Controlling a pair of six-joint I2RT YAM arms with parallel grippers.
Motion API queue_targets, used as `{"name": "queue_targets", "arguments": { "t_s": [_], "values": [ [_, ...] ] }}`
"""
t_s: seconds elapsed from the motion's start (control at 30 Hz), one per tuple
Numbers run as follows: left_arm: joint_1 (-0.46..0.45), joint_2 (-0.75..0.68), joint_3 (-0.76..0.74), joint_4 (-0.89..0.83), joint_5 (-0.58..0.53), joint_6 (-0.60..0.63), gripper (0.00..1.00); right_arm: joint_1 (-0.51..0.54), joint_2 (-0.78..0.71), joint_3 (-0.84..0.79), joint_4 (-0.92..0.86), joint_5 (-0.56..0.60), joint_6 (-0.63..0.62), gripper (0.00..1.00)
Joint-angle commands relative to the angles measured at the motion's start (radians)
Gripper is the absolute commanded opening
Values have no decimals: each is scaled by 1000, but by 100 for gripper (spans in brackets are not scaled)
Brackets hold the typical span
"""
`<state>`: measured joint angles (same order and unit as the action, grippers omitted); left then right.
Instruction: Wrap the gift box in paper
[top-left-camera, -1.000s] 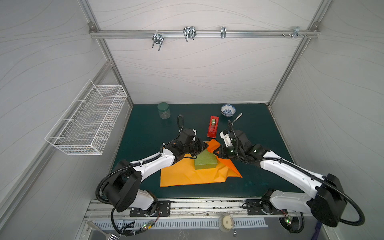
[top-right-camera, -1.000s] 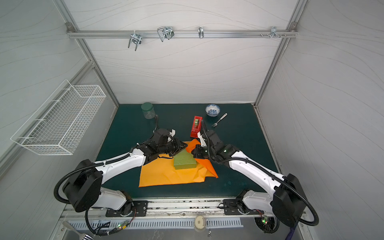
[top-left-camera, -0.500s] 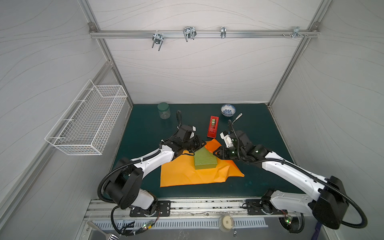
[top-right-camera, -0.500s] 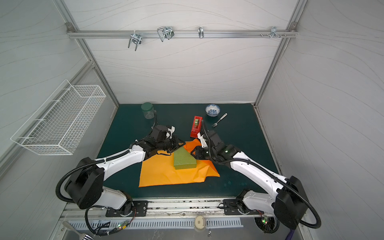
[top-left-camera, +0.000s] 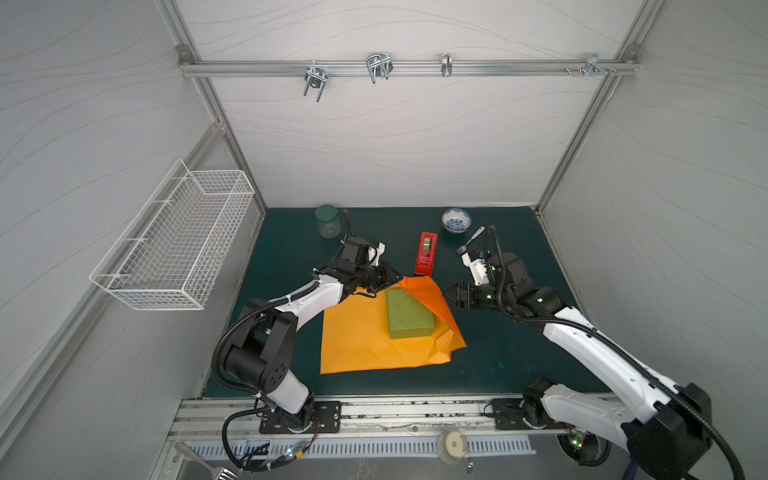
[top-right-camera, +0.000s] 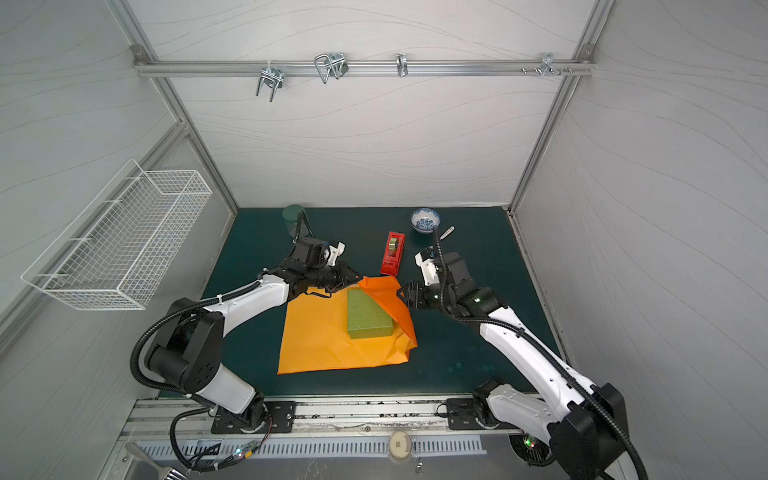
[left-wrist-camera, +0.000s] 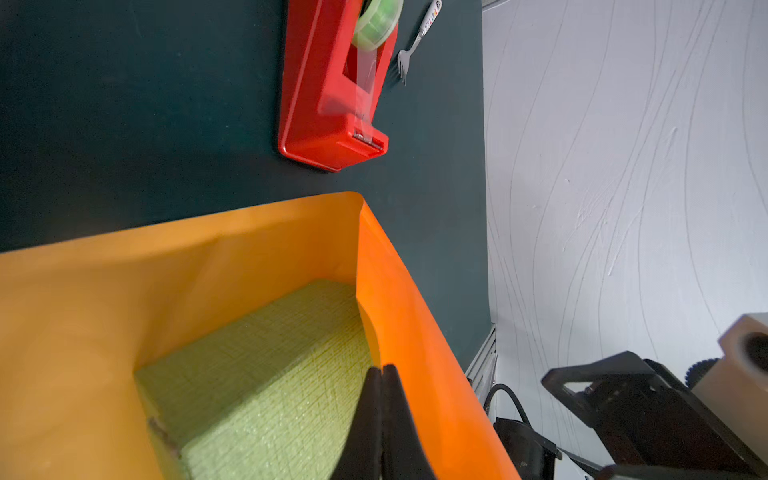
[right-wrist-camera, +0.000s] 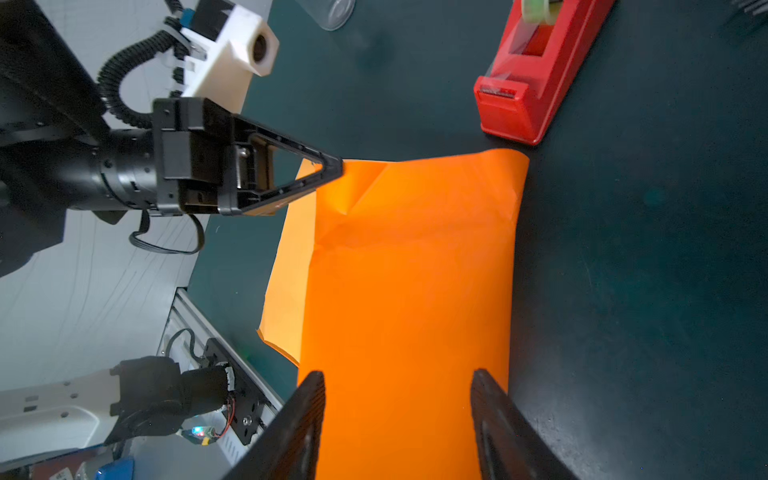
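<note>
Your left gripper (right-wrist-camera: 332, 168) is pressed together, pinching the back corner of the thin, creased orange paper (top-left-camera: 357, 345). Your right gripper (right-wrist-camera: 397, 378) is spread, just beside the upturned flap. The olive gift box (top-left-camera: 409, 313) lies flat on the paper, mid-table (top-left-camera: 291, 249). Its woven texture shows only in the left wrist view. In the right wrist view the flap hides it. A glossy red tape dispenser (top-left-camera: 426, 259) sits near the pinched corner.
</note>
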<state>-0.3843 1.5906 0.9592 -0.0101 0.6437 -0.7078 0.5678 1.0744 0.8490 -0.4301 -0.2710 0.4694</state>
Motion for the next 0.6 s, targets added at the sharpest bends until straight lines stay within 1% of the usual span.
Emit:
{"name": "queue_targets", "arguments": {
  "t_s": [0.0, 0.17, 0.23, 0.27, 0.33, 0.47, 0.57],
  "values": [
    [33, 32, 62, 5, 55, 83, 0, 1, 33, -24, 39, 33, -8, 61],
    [84, 75, 88, -5, 94, 108, 0, 31, 72, -31, 71, 47, -20, 63],
    [98, 89, 96, -9, 105, 121, 0, 47, 88, -31, 85, 57, -18, 65],
    [103, 96, 99, -10, 108, 127, 0, 55, 96, -31, 94, 66, -16, 67],
    [112, 111, 106, -15, 118, 140, 0, 78, 121, -30, 113, 99, -15, 76],
    [128, 136, 118, -18, 126, 151, 0, 105, 206, -8, 126, 165, -13, 82],
    [140, 147, 119, -10, 131, 149, 0, 112, 270, 5, 144, 172, -20, 88]
  ]
}}
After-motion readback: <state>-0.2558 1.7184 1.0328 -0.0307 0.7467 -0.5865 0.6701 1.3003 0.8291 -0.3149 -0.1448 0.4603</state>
